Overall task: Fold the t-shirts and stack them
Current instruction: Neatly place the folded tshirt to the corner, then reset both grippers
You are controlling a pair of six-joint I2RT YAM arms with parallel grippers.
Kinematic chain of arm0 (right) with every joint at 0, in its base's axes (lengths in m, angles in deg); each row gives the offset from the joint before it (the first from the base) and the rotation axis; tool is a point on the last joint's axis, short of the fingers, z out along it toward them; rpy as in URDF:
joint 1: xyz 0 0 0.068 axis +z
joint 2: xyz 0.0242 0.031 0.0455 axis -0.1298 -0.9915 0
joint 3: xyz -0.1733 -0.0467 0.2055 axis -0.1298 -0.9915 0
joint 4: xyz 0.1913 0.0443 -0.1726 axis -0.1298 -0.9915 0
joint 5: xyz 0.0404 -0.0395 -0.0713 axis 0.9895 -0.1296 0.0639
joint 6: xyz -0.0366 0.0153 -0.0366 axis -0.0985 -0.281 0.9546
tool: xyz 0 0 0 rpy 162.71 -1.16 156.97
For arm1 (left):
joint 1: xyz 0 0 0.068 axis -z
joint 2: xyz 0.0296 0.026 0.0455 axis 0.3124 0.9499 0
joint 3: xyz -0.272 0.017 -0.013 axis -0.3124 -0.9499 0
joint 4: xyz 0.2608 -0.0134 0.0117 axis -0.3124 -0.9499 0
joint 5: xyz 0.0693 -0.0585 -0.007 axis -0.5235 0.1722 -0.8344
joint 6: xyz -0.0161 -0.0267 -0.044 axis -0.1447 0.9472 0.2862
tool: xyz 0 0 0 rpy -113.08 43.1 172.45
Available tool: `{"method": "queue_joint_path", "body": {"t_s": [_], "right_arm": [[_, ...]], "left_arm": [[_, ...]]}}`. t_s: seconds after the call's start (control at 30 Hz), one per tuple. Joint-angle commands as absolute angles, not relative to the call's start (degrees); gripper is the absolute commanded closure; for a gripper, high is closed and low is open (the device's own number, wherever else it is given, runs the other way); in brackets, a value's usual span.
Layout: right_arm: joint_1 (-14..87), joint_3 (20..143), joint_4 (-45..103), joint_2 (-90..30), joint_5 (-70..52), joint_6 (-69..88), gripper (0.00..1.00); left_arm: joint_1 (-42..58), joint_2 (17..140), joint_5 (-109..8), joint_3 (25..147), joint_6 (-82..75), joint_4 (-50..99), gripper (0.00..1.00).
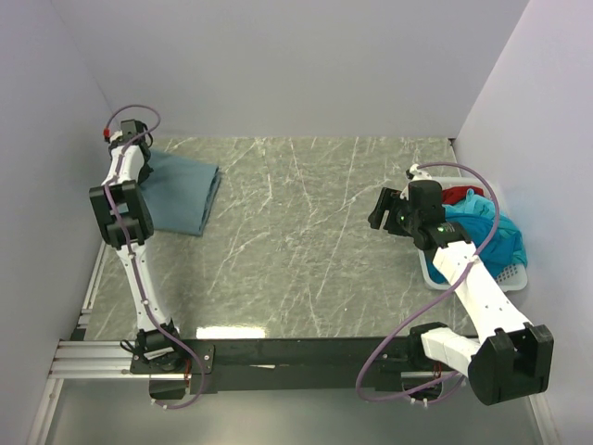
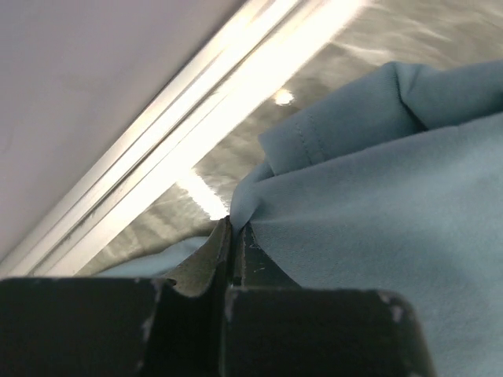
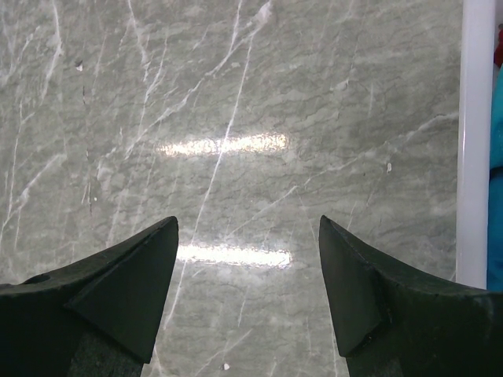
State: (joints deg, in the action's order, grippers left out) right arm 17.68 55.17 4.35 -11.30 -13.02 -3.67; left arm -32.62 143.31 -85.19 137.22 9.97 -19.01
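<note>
The left tool (image 2: 234, 229) was clamped on an edge of the soft, limp grey-blue t-shirt (image 1: 185, 190) lying upper left on the surface (image 1: 306, 232), cloth probably best pinched at hems or corners, while the right tool (image 3: 248, 221) hung apart and empty beside the basket (image 1: 514, 276) holding a turquoise t-shirt (image 1: 486, 236).

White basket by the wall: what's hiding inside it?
A turquoise t-shirt fills the white basket, with a red t-shirt at its far end. Anything underneath them is covered.

Grey-blue t-shirt (image 1: 181, 193) folded left; turquoise (image 1: 491, 236), red (image 1: 456, 195) right
</note>
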Motion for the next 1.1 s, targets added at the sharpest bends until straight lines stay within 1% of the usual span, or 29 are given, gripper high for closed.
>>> {"method": "queue_joint_path", "body": {"t_s": [0.0, 0.17, 0.33, 0.47, 0.53, 0.57, 0.6, 0.67, 0.7, 0.77, 0.8, 0.97, 1.07], "right_arm": [[17.0, 55.7, 5.6, -10.6, -14.0, -3.0, 0.21], [17.0, 55.7, 5.7, -11.0, -13.3, -3.0, 0.21], [16.9, 55.5, 5.8, -11.0, -13.5, -3.1, 0.21], [16.9, 55.7, 5.7, -11.0, -13.3, -3.1, 0.21], [16.9, 55.7, 5.7, -11.1, -13.0, -3.1, 0.21], [16.9, 55.7, 5.6, -11.2, -12.9, -3.0, 0.21], [16.9, 55.7, 5.6, -11.4, -12.9, -3.1, 0.21], [16.9, 55.7, 5.4, -11.5, -12.8, -3.1, 0.21], [17.0, 55.8, 5.5, -11.5, -12.8, -3.1, 0.21], [16.8, 55.7, 5.6, -11.4, -12.7, -3.2, 0.21], [16.9, 55.7, 5.7, -11.4, -12.6, -3.2, 0.21], [16.9, 55.9, 5.5, -11.4, -12.4, -3.4, 0.21], [16.8, 55.9, 5.4, -10.6, -12.4, -3.5, 0.21]], "left_arm": [[-34.3, 142.0, -87.8, 139.2, 18.8, -22.8, 0.99], [-34.6, 140.7, -89.5, 136.3, 20.3, -22.1, 0.99], [-35.5, 141.5, -90.3, 138.1, 21.9, -24.7, 0.99], [-35.6, 139.9, -88.7, 136.8, 21.2, -22.6, 0.99], [-35.6, 139.1, -86.8, 135.7, 20.9, -21.6, 0.88], [-35.5, 138.3, -86.6, 135.3, 20.9, -21.1, 0.79], [-35.5, 137.7, -86.5, 134.7, 21.0, -20.5, 0.60], [-35.2, 136.1, -86.7, 134.4, 21.2, -20.4, 0.49], [-35.2, 135.5, -87.1, 134.2, 21.3, -20.4, 0.40], [-34.5, 133.7, -88.1, 134.1, 21.0, -20.5, 0.32], [-34.1, 132.9, -88.5, 134.0, 20.7, -20.5, 0.24], [-30.8, 126.5, -91.1, 132.5, 20.3, -20.6, 0.01], [-28.4, 121.4, -91.1, 129.9, 21.4, -20.6, 0.01]]}}
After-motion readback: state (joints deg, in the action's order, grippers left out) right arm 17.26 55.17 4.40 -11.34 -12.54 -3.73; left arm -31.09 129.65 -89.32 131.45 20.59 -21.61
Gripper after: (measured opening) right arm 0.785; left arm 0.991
